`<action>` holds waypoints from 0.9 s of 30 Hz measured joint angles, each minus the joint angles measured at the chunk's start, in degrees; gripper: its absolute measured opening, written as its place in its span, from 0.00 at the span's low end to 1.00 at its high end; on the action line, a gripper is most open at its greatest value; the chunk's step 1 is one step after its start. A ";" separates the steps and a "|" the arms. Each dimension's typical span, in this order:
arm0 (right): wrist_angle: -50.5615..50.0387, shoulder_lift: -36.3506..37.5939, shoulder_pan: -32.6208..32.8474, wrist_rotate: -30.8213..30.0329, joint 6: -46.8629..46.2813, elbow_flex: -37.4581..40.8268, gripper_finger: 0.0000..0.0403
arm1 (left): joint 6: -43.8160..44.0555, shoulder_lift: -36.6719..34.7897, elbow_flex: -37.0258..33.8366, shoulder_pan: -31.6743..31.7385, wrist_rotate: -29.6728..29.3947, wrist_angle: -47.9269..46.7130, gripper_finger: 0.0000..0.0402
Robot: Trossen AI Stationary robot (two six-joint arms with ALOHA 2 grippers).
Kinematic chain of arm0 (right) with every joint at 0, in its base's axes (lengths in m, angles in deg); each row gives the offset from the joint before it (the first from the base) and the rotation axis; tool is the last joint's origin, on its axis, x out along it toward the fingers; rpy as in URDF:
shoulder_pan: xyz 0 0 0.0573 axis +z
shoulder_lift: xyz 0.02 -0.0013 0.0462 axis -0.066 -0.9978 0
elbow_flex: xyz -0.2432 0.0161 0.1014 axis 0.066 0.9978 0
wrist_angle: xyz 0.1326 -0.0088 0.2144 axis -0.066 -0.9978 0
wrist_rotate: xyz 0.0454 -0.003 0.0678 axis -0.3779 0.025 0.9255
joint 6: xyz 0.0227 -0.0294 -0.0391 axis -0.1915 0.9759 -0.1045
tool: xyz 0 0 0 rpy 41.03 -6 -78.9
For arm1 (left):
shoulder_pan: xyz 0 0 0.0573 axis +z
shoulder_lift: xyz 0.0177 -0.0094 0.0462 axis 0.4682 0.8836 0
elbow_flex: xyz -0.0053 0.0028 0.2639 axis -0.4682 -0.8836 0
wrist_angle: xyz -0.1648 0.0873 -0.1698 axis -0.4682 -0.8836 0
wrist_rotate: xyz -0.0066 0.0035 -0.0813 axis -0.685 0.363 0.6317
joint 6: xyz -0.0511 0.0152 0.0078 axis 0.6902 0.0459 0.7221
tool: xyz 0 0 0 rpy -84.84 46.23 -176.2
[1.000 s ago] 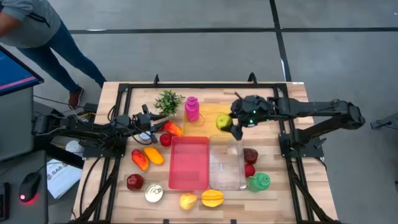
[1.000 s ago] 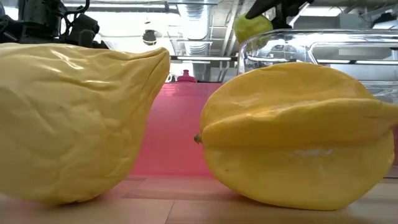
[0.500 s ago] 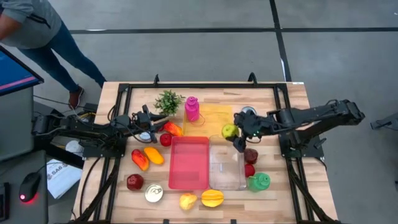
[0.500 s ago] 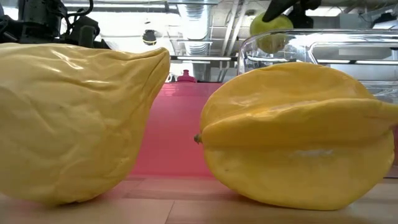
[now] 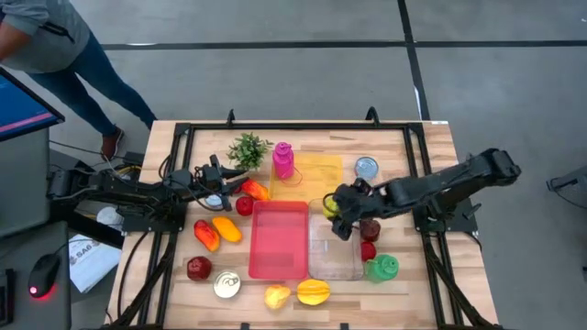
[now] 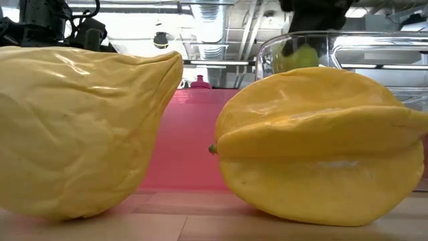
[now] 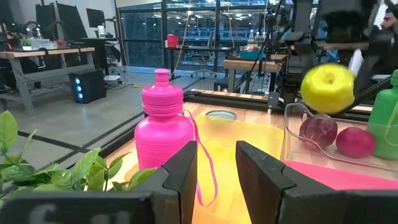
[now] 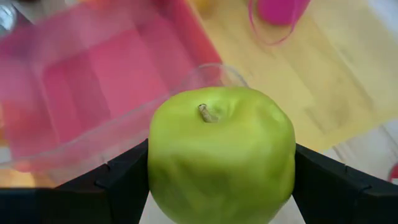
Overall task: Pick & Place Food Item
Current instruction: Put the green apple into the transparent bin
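Wooden worktop [image 5: 431, 137] crowded with toy food, pink tray beside clear bin [image 5: 334, 246]. Right tool [image 5: 337, 213] grips green apple [image 5: 331, 209] over bin's far edge: placing step. Next: lower into bin, release. Left tool [image 5: 223, 184] idle at far left, fingers narrow, empty.

You see a pink bottle [image 5: 282, 159] beside a small green plant [image 5: 248, 148], a tin can [image 5: 366, 167] near the far edge, and what looks like a person [image 5: 55, 46] standing off the table's corner
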 joint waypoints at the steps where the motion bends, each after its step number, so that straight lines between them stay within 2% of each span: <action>1: -0.26 -0.89 -0.01 0.02 0.03 0.00 0.78 | 0.00 0.00 0.00 0.00 0.00 -0.03 0.25; 9: -0.75 -5.53 -0.01 1.17 1.10 -0.02 0.78 | 0.00 0.00 0.00 -0.01 -0.01 0.02 0.25; 20: -1.74 -5.14 0.89 2.99 1.25 -0.04 0.87 | 0.00 0.00 0.00 0.00 -0.01 0.01 0.25; 27: -1.74 -5.14 0.91 3.48 1.24 -0.04 0.88 | 0.00 0.00 0.00 0.00 -0.01 0.01 0.25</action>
